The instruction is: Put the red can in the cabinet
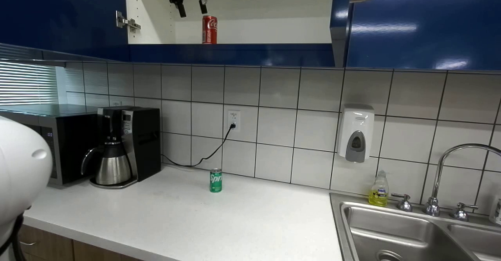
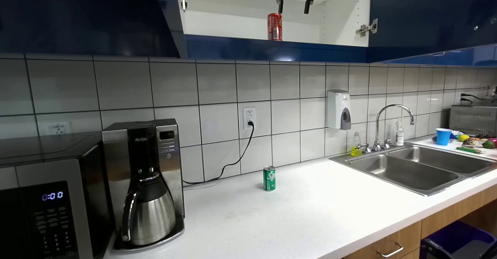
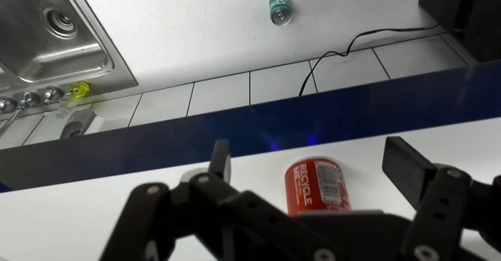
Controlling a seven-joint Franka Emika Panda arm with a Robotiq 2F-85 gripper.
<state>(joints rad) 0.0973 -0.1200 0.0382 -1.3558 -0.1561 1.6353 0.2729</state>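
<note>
The red can stands upright on the cabinet shelf near its front edge, in both exterior views (image 1: 209, 30) (image 2: 275, 26). In the wrist view the can (image 3: 317, 184) shows between the spread fingers, its upper end hidden by the gripper body. The dark-blue cabinet (image 1: 242, 53) is open with a white interior; its front rail also shows in an exterior view (image 2: 233, 47) and in the wrist view (image 3: 250, 130). My gripper is open and empty, pointing down, with its fingertips above the can's top and apart from it, in both exterior views (image 1: 193, 13) (image 2: 294, 11) and the wrist view (image 3: 306, 151).
A green can (image 1: 215, 180) stands on the white counter (image 1: 254, 222) below. A coffee maker (image 1: 146, 143) and black microwave (image 2: 46, 204) stand at one end, a sink (image 1: 391, 222) at the other. Open cabinet doors (image 1: 62, 14) (image 2: 431, 14) flank the opening.
</note>
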